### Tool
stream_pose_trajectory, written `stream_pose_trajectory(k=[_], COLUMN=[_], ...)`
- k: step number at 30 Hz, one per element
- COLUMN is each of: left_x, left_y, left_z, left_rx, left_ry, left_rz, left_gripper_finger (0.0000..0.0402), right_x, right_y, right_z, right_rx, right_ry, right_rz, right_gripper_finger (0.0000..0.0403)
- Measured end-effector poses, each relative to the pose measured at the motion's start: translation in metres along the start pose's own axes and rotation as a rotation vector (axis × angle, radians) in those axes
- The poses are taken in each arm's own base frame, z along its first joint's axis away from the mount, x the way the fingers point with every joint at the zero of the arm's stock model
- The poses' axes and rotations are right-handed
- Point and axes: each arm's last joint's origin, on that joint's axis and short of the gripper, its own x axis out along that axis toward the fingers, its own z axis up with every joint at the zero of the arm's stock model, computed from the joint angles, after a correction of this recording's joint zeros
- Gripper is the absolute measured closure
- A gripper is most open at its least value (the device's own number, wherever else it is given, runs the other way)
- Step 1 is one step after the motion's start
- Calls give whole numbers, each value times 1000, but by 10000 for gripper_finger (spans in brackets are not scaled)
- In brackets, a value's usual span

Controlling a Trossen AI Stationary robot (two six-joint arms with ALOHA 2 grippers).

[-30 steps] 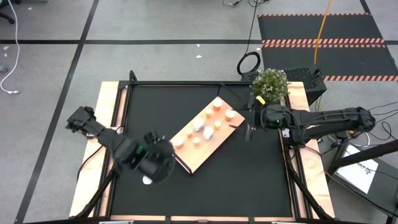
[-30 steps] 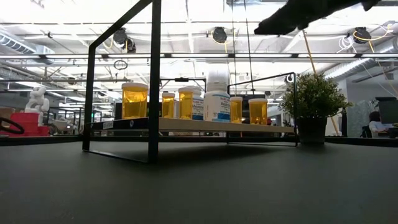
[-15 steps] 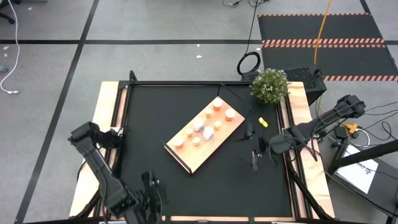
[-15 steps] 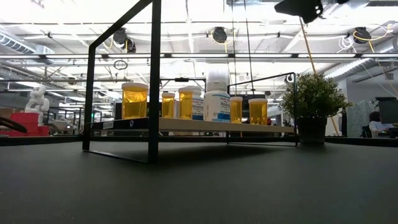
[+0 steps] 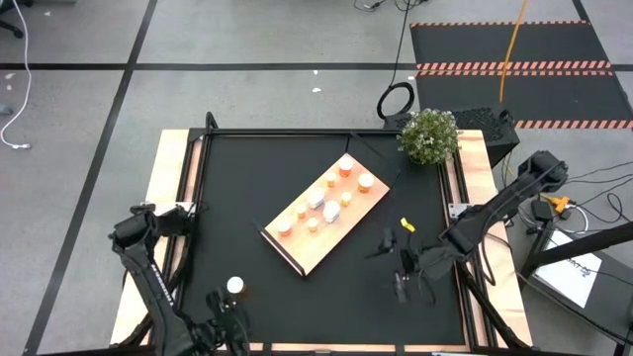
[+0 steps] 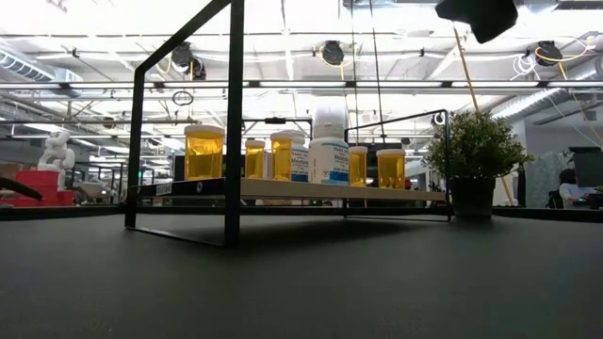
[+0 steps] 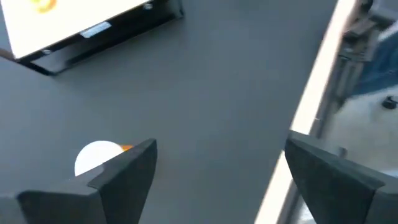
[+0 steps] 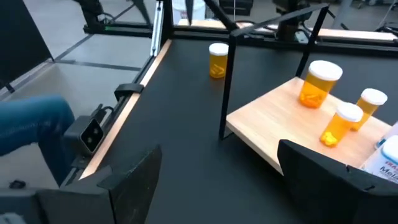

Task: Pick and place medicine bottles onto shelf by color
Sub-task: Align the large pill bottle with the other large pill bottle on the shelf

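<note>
Looking at the left gripper (image 7: 217,171) first: its dark fingers (image 7: 127,168) are spread wide with nothing between them, and it's pulled right back to the near-left table edge, when a second ago it sat beside the board's dark-lipped end. What it left behind is one small orange bottle with a white cap (image 5: 235,285) standing alone on the black mat, well apart from the shelf, so you've probably still got that one to fetch. The right gripper (image 8: 217,180) is open and empty too, swung away from the potted plant corner to the near-right of the mat. The light-wood shelf board (image 5: 297,252) sits angled mid-table with about eight orange and white bottles (image 5: 324,205) on it, not obviously split by colour from above. Heads-up: a black metal frame (image 8: 227,87) stands around the shelf, a yellow bit (image 5: 406,225) lies by the right arm, and the green potted plant (image 5: 429,135) crowds the far-right corner.
</note>
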Motion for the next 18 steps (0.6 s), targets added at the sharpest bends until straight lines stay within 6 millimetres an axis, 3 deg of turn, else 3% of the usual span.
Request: stream_pose_trajectory(k=[5, 12, 18], left_x=[11, 43, 52], left_y=[8, 25, 37], left_z=[-2, -9, -19], left_rx=[5, -66, -85], left_ry=[1, 57, 76], left_rz=[72, 211, 272], left_gripper_finger=[58, 70, 65], right_x=[4, 4, 4], right_y=[1, 1, 0], right_z=[-4, -5, -6], right_rx=[-10, -19, -17], right_ry=[20, 26, 38], right_rz=[-6, -7, -9], right_gripper_finger=[90, 90, 90])
